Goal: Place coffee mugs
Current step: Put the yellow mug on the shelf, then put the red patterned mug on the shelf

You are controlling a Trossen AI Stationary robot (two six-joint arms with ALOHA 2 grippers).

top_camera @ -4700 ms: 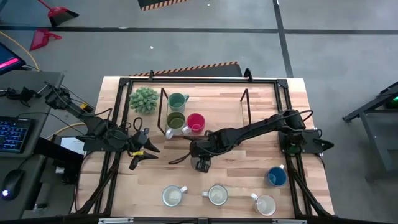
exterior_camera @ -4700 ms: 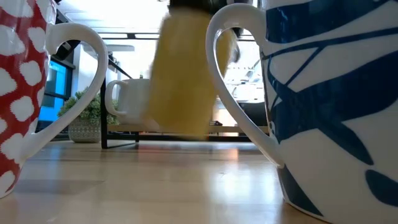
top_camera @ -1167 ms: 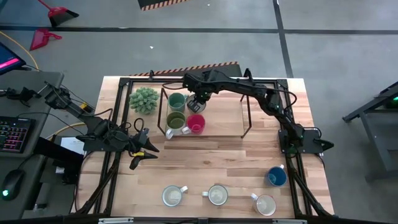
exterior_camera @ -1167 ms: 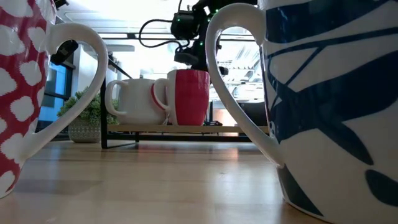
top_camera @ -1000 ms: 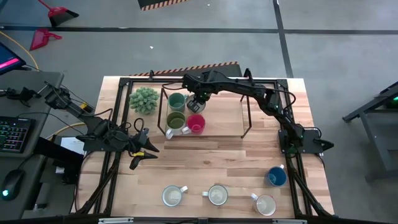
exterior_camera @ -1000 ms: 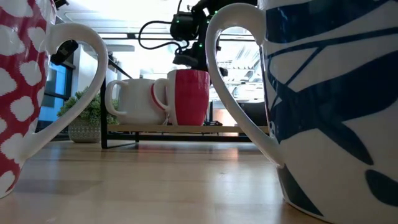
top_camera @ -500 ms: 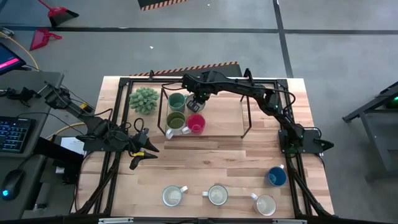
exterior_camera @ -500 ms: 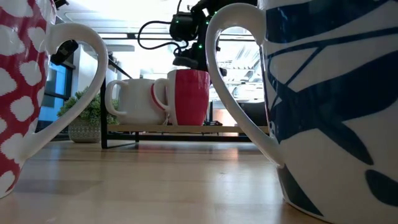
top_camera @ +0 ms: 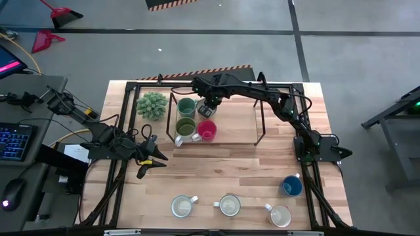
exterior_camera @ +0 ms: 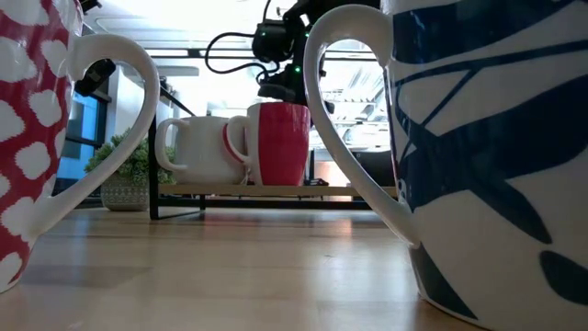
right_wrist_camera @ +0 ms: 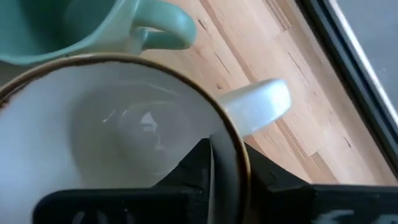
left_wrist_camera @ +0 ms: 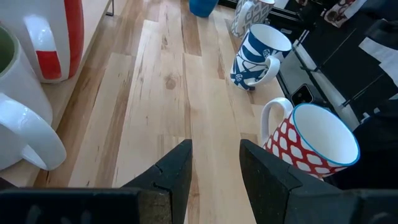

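From above, the right gripper (top_camera: 209, 105) reaches over the low wooden rack (top_camera: 233, 124) at the table's far edge, beside the teal-green mug (top_camera: 187, 105), olive-green mug (top_camera: 186, 126) and red mug (top_camera: 207, 130); a potted plant (top_camera: 152, 105) stands near the far left corner. The left gripper (top_camera: 146, 164) waits by the table's left edge. A blue mug (top_camera: 292, 186) stands near the right edge and three pale mugs (top_camera: 229, 206) line the near edge.

At table height, the red mug (exterior_camera: 280, 143) sits on the rack under the right arm.

The left wrist view shows its fingers (left_wrist_camera: 176, 171) parted and empty.

The right wrist view shows its fingers (right_wrist_camera: 200, 164) straddling the rim of a brown-rimmed white mug (right_wrist_camera: 112, 130), though whether they grip it cannot be told.
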